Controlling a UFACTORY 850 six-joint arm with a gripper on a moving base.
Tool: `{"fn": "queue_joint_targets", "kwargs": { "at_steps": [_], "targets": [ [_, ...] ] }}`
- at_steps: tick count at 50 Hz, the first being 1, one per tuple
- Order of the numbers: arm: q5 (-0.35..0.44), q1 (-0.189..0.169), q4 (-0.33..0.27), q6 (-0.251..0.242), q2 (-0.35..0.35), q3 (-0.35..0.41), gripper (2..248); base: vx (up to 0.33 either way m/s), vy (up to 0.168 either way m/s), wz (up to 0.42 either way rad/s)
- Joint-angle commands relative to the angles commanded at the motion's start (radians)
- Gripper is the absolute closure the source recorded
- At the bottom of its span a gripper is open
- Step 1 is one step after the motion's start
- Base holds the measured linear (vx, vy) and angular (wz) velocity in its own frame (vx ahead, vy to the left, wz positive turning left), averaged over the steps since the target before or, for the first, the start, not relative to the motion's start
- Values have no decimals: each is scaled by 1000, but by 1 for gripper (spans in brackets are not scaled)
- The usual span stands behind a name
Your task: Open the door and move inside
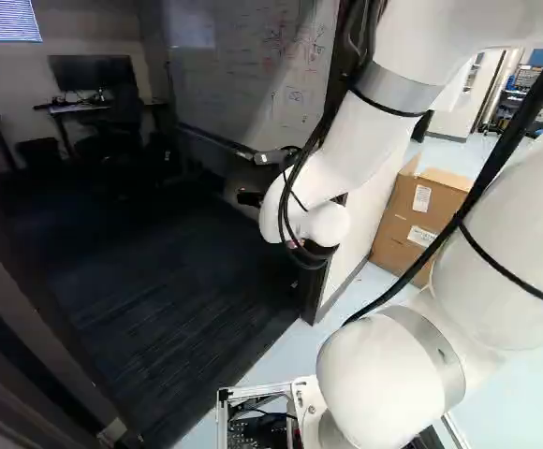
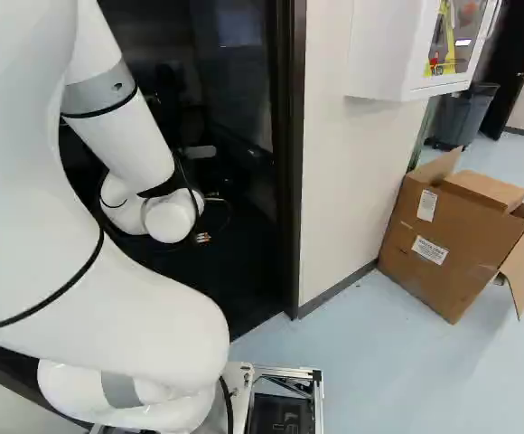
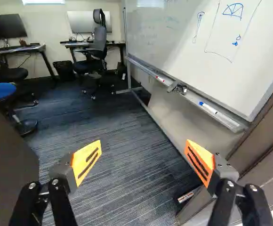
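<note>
"Standing open, isn't it, that door [image 3: 8, 165]?"

"Seems so. I take it for the dark panel close beside the gripper [image 3: 143, 153], swung aside; its handle I can't make out."

"So the opening's done?"

"I'd say it's on to going in. The gripper reaches through into the office, its two fingers spread wide with nothing between them."

"What's next, then?"

"Turning the base to the left, I reckon, with the arm [image 1: 356, 140] kept off the door post [image 2: 290, 163] and the whiteboard [image 3: 174, 42]."

"How many of everything?"

"One door, one arm, one gripper. Inside, one whiteboard, two desks [image 3: 21, 49], two screens [image 3: 5, 27], one blue stool [image 3: 0, 91]. Out here, one cardboard box [image 2: 452, 231], near the wall [image 2: 343, 172]."
</note>
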Motion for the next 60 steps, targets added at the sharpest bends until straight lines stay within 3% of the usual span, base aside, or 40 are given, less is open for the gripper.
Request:
{"fn": "queue_joint_targets", "kwargs": {
  "at_steps": [23,60],
  "targets": [
    [0,0,0,0,0,0,3,0,1,3],
    [0,0,0,0,0,0,3,10,44,175]
  ]
}}
